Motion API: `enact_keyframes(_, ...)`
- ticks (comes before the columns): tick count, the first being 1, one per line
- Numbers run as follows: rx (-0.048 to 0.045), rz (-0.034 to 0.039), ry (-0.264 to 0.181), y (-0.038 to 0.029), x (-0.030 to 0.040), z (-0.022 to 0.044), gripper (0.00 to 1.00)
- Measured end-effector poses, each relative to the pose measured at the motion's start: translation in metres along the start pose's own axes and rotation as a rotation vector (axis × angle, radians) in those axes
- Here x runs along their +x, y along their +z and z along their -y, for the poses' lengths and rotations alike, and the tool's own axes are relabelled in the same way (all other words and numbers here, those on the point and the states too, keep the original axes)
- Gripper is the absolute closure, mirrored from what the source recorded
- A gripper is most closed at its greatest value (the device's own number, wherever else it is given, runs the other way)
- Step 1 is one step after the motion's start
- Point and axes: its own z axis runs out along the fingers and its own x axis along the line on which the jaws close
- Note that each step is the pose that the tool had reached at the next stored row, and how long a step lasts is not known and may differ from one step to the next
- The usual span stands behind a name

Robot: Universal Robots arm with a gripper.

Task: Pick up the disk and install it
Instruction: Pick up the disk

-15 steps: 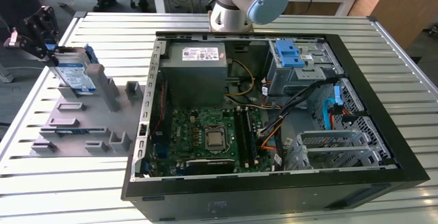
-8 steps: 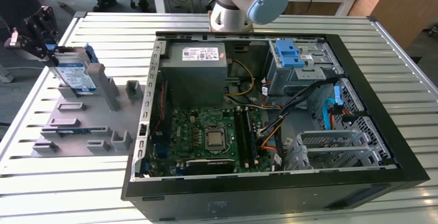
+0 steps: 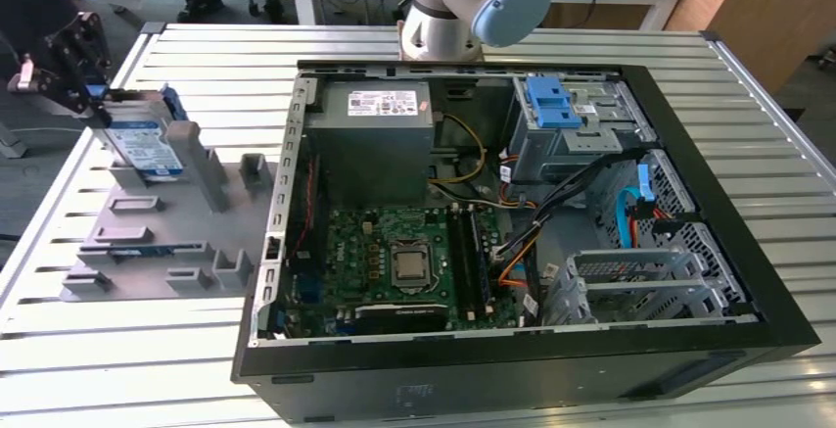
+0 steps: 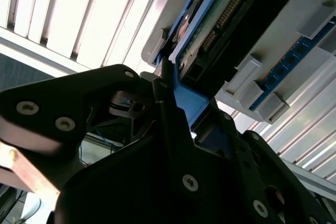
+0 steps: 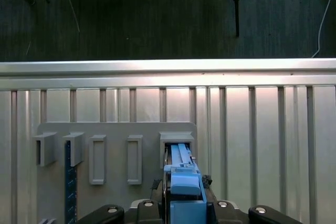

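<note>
- In the exterior view the hand (image 3: 89, 103) is at the upper left of the frame, opening at the top end of the disk (image 3: 141, 142). The disk stands on edge, slightly tilted, with its lower end in the grey holder (image 3: 157, 222) on the desk (image 3: 117, 350). Its long axis runs from the hand down toward the holder.
- Also there, the open computer case (image 3: 523, 389) fills the centre and right of the frame, well apart from the disk. Its drive bay with the blue latch (image 3: 555, 105) is in the case's upper right corner. The near case wall stands between the holder and that bay, and there is open room above the holder.
- In the second wrist view the black fingers (image 4: 105, 93) of the hand (image 4: 176, 98) are opening at the disk's blue bracket (image 4: 189, 103). The disk's (image 4: 231, 9) circuit-board face runs off to the upper right.
- In the first wrist view the disk (image 5: 184, 179) is edge-on at the bottom centre, straight out from the hand (image 5: 184, 208). Its far end sits in a slot of the holder (image 5: 115, 129), with the ribbed desk (image 5: 262, 129) beyond.
</note>
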Motion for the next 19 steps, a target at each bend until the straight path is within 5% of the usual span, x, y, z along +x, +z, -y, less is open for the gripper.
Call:
enact_keyframes(15,0.0,-0.0002,-0.003,0.0,0.0013,0.0,0.63)
enact_keyframes(19,0.0001,-0.0002,-0.003,-0.0013,0.0013,0.0,0.56)
